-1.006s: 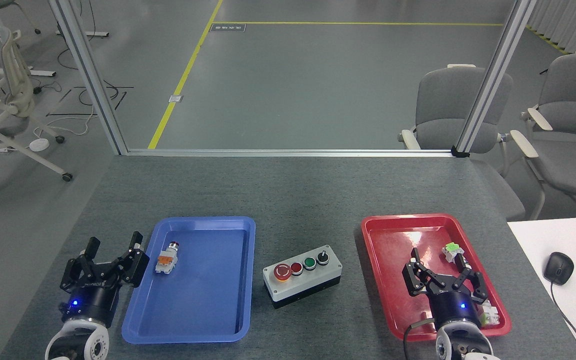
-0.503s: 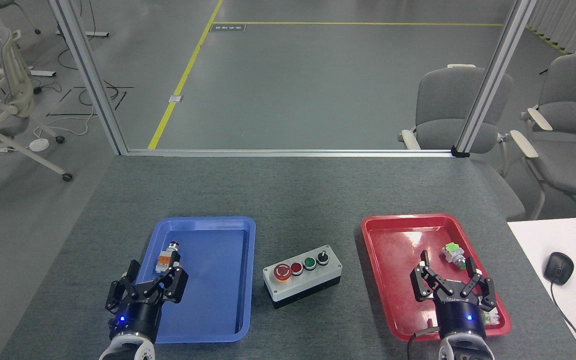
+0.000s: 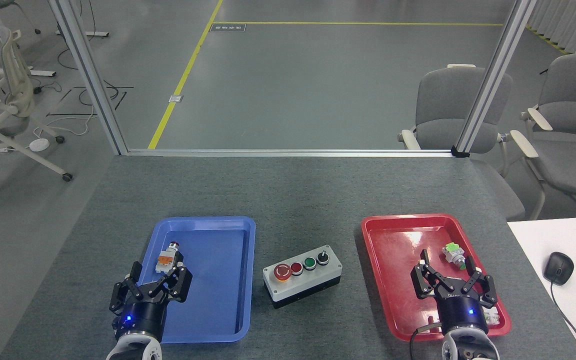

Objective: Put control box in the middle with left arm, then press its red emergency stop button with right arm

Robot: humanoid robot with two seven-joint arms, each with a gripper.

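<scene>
The control box (image 3: 302,282), light grey on a black base, lies on the dark table between the two trays. Its controls run from the red emergency stop button (image 3: 282,271) on a yellow ring at the left, through a small red button and a green one, to a black knob at the right. My left gripper (image 3: 154,285) hovers open over the near left part of the blue tray, well left of the box, holding nothing. My right gripper (image 3: 452,276) is open over the red tray, right of the box, also empty.
The blue tray (image 3: 228,305) holds a small white-and-orange switch (image 3: 167,259) just beyond my left fingers. The red tray (image 3: 393,260) holds a green-topped part (image 3: 452,251) and a white part by my right wrist. A white desk with a mouse (image 3: 558,267) borders the right.
My left gripper has moved right from beside the blue tray to over its near left corner. My right gripper has shifted slightly right and nearer, uncovering more of the green-topped part. The box has not moved.
</scene>
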